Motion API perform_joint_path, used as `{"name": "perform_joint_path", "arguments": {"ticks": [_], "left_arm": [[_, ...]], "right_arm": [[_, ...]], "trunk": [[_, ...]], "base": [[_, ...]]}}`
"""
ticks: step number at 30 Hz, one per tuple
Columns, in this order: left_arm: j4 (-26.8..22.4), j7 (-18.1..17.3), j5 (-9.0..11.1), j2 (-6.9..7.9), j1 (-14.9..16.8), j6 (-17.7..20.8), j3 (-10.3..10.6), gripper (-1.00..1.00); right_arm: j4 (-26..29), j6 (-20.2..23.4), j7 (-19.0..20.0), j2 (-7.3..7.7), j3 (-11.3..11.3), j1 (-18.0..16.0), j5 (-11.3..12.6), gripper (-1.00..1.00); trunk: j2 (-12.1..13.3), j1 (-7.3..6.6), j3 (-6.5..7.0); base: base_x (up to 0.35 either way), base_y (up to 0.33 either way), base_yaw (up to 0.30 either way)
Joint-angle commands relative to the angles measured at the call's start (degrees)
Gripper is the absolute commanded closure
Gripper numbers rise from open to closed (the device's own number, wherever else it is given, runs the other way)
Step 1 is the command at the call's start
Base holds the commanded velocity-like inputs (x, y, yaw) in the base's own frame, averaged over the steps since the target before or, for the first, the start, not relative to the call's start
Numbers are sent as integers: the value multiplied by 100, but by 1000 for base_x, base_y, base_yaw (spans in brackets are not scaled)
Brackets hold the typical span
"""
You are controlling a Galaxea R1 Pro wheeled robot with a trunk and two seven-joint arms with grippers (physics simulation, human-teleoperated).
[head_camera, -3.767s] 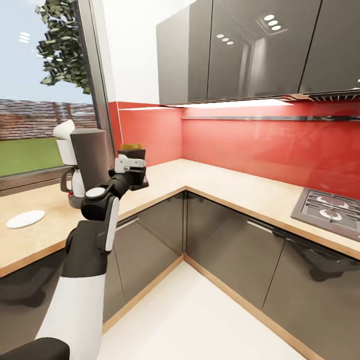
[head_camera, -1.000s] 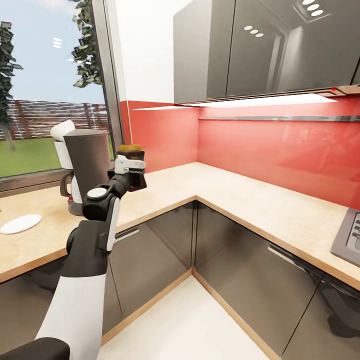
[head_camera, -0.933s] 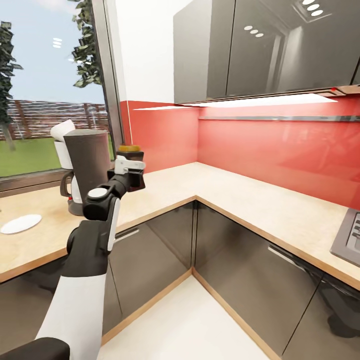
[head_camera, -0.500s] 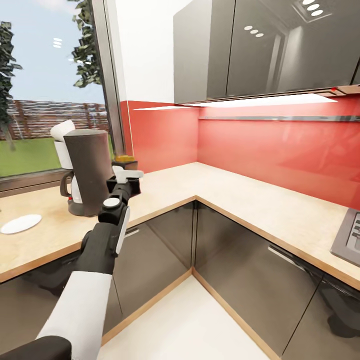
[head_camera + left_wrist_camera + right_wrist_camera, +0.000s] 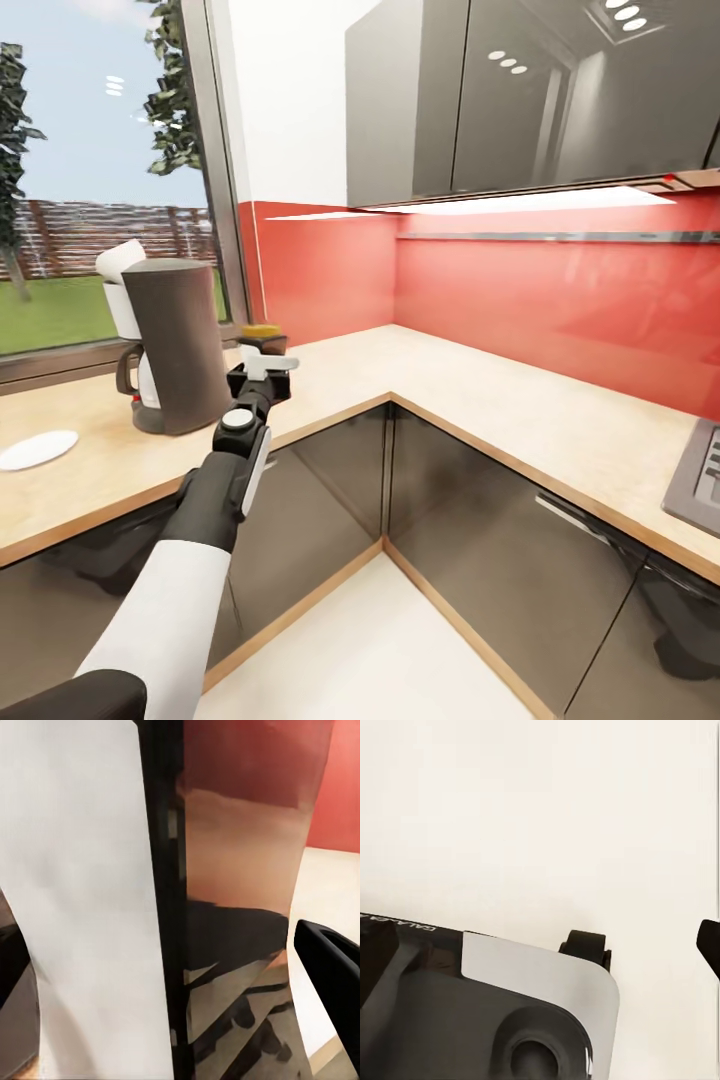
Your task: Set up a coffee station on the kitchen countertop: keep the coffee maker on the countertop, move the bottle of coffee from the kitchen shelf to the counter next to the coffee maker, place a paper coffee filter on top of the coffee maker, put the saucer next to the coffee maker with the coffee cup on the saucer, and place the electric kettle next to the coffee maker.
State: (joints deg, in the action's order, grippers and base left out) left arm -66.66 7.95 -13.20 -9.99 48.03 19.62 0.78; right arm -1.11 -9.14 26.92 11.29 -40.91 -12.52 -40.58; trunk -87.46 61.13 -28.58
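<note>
The bottle of coffee [image 5: 265, 334], dark with a yellow cap, sits low over the kitchen countertop [image 5: 450, 390], just right of the coffee maker [image 5: 180, 340]. My left gripper [image 5: 262, 368] is shut on it, and the bottle's base is hidden behind the hand. In the left wrist view the bottle's pale label [image 5: 82, 907] and dark glass [image 5: 232, 870] stand close up between the black fingers [image 5: 330, 975]. The white saucer [image 5: 35, 450] lies on the counter left of the coffee maker. In the right wrist view a black fingertip [image 5: 709, 943] sits far out at the frame's side, so the right gripper is open, over pale floor.
The counter turns a corner under a red backsplash [image 5: 500, 290] and glossy grey wall cabinets [image 5: 500, 90]. A window [image 5: 90, 170] runs behind the coffee maker. A hob's corner [image 5: 700, 480] shows at the far right. White floor [image 5: 380, 640] lies below.
The camera panned left before the last second. Since then my left arm has dipped slightly, bringing the bottle a little lower over the counter beside the coffee maker.
</note>
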Motion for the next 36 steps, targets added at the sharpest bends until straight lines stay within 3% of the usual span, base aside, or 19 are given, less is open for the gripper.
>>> {"name": "perform_joint_path", "arguments": {"ticks": [1, 36], "left_arm": [[10, 23, -43, 0, 4, 35, 9, 100], [33, 40, -51, 0, 4, 33, 1, 100]], "right_arm": [[-12, -26, 4, 4, -48, -5, -55, -100], [-20, -23, 1, 6, -48, -5, -55, -100]], "trunk": [[-3, 1, -6], [-3, 1, -6]], "base": [[165, -116, 0], [114, -43, 12]]}}
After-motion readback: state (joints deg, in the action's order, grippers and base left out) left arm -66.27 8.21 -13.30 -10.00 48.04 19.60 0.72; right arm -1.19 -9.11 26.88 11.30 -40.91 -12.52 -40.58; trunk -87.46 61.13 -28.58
